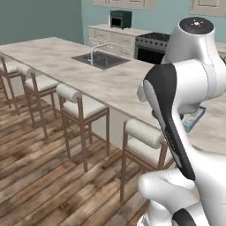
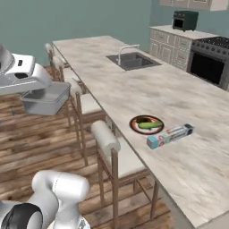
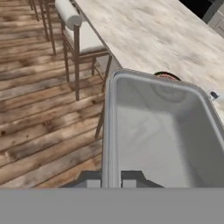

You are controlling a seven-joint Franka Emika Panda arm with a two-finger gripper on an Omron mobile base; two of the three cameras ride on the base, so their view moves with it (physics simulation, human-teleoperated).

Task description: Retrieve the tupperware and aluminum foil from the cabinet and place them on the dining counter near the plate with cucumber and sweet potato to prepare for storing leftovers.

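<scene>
My gripper is shut on the near rim of the tupperware, a grey open tub. In the right base view the tupperware hangs in the air under my hand, left of the dining counter and over the floor. On the counter the plate holds the green cucumber and the dark sweet potato. The aluminum foil lies just right of the plate. Its teal end shows past my arm. The plate's edge peeks over the tub's far rim. White cabinets are in view at the back wall.
Wooden stools line the counter's near side over a plank floor. A sink with a tap is set in the counter farther along. A black stove and a toaster oven stand at the back wall.
</scene>
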